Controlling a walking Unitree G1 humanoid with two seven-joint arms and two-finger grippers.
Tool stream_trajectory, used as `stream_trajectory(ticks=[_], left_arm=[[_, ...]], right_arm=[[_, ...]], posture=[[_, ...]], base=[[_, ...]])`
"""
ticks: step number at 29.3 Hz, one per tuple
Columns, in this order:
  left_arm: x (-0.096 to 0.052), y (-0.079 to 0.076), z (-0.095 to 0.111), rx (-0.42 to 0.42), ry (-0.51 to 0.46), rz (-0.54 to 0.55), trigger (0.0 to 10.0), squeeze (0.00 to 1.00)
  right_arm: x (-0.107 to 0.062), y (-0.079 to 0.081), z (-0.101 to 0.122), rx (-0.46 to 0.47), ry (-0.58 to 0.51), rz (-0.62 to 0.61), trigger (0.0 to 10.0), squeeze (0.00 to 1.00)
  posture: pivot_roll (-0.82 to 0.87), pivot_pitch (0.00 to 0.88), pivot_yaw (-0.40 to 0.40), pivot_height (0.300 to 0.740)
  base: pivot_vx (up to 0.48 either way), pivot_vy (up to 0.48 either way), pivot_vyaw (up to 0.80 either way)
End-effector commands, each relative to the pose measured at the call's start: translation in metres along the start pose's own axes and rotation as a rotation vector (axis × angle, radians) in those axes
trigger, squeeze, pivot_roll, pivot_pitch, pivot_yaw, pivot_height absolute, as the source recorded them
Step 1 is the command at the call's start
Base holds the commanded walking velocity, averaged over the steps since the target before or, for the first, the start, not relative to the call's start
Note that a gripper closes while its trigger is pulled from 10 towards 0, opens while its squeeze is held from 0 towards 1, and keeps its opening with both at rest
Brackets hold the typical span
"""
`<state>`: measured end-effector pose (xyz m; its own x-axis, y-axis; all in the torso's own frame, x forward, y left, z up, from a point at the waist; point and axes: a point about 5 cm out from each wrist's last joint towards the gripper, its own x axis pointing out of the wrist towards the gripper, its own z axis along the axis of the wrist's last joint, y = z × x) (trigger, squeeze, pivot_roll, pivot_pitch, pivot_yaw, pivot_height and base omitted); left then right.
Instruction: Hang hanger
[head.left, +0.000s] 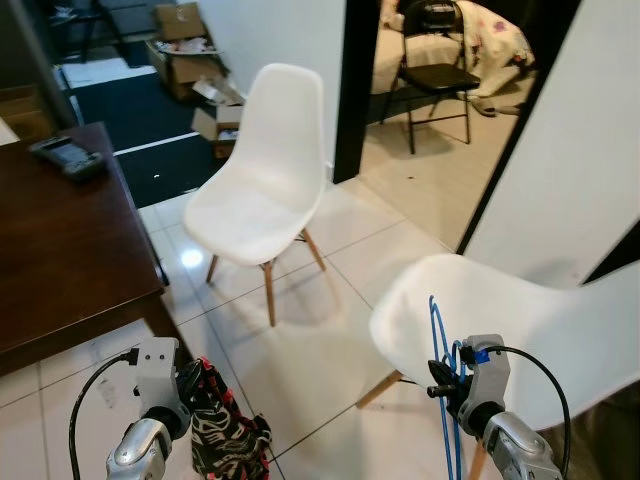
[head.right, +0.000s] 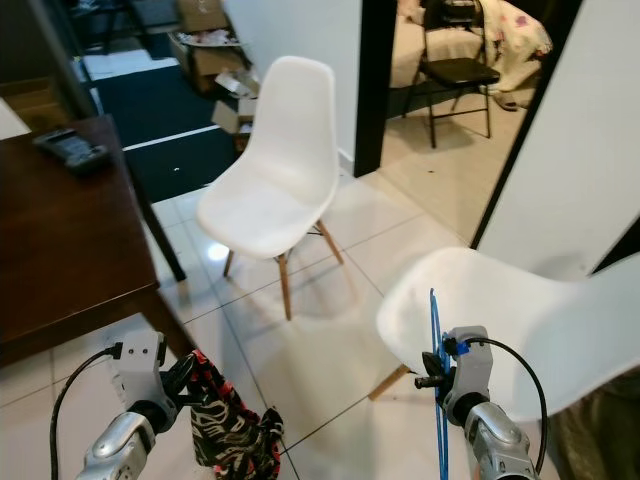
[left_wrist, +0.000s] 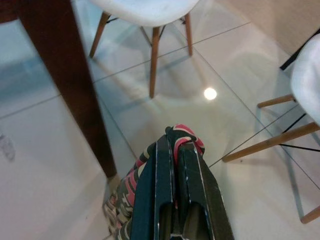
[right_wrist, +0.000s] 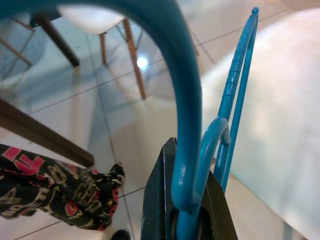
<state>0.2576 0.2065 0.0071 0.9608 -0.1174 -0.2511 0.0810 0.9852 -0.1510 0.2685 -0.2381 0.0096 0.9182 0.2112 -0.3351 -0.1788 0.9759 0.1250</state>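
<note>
On pale floor tiles (head.left: 330, 350) between two white chairs, I have the right gripper (right_wrist: 187, 210) pinching the blue hanger (head.left: 437, 345) upright for carrying, the left gripper (left_wrist: 172, 165) clamped on patterned cloth (head.left: 215, 420).

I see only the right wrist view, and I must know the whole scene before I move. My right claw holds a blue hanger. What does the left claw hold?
Observer: The left claw is shut on a patterned black, red and white garment, which hangs down near the tiled floor.
Operator: What stands close to the hanger?
Observer: The blue hanger is upright in the right claw, just in front of a white chair.
Operator: Is there other furniture?
Observer: A second white chair stands ahead, and a dark wooden table is on the robot's left.
</note>
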Motion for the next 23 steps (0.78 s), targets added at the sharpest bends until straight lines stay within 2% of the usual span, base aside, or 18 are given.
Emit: stream_trajectory(ticks=[1,23], left_arm=[[-0.0015,0.0040,-0.0027,0.011,0.025,0.006,10.0,0.00],[-0.0020,0.0052,-0.0026,-0.003,0.019,0.012,10.0,0.00]], right_arm=[[-0.0013,0.0006,-0.0046,-0.004,0.016,-0.003,10.0,0.00],[-0.0017,0.0016,-0.0071,-0.006,0.019,0.015,10.0,0.00]], posture=[[-0.02,0.110,-0.010,0.740],[-0.02,0.113,-0.009,0.740]], base=[[0.000,0.000,0.78],[0.000,0.000,0.78]])
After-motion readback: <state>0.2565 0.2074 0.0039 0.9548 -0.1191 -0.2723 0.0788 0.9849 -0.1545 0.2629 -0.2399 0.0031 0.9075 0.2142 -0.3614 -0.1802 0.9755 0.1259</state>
